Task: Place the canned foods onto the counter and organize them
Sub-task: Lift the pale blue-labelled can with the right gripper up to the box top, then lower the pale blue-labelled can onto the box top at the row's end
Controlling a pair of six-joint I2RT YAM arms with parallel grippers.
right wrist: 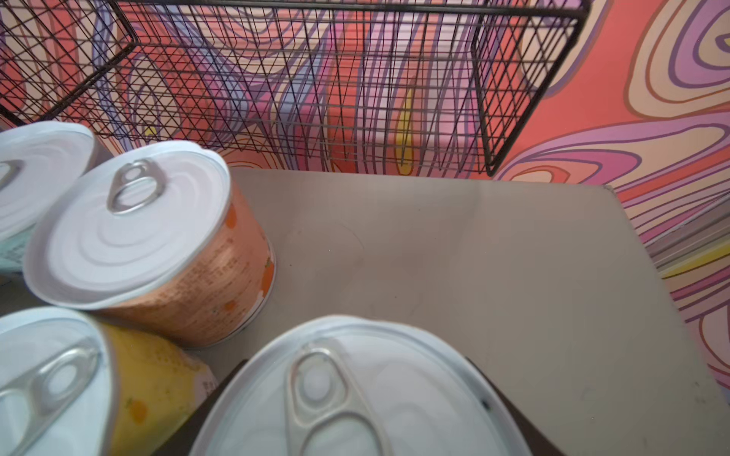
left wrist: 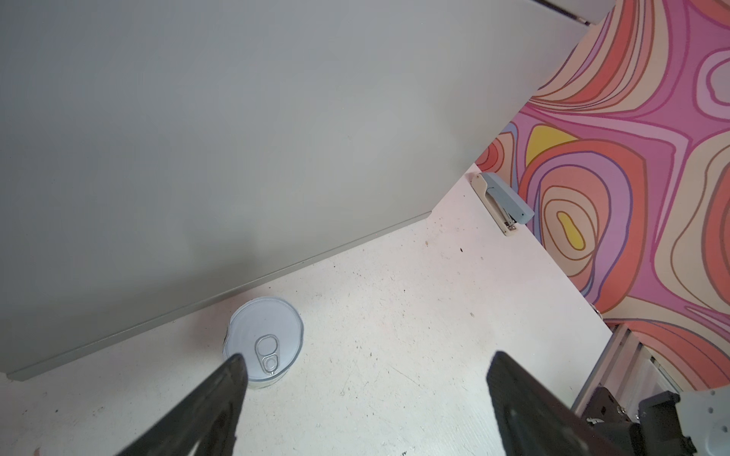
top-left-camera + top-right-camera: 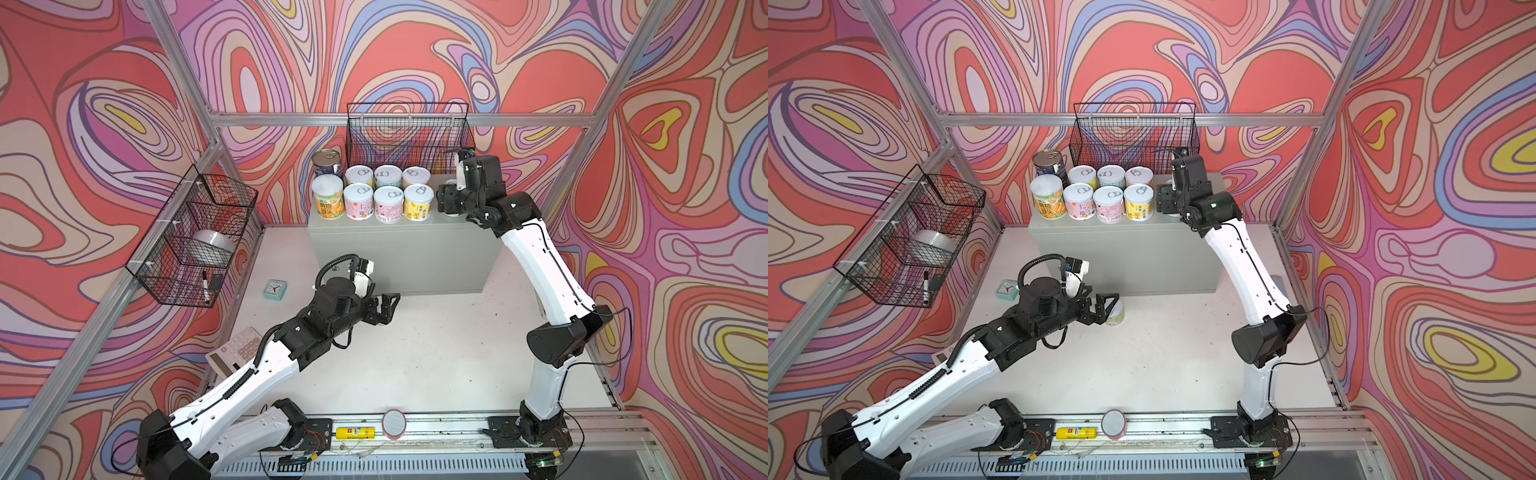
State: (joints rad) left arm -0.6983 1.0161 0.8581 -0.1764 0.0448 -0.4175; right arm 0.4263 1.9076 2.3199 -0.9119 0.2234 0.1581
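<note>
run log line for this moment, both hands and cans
left hand: open, beside loose can on table | right hand: shut on ninth can at counter right end | counter: eight cans in rows

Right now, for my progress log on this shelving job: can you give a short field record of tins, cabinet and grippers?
Light-grey metal cabinet top: six short white-lidded tins, two rows; tall yellow-orange tin, tall dark-blue tin at left
White table: one short tin before the cabinet
Left gripper: open, near that tin, not around it
Right gripper: shut on seventh short tin, right of rows
</note>
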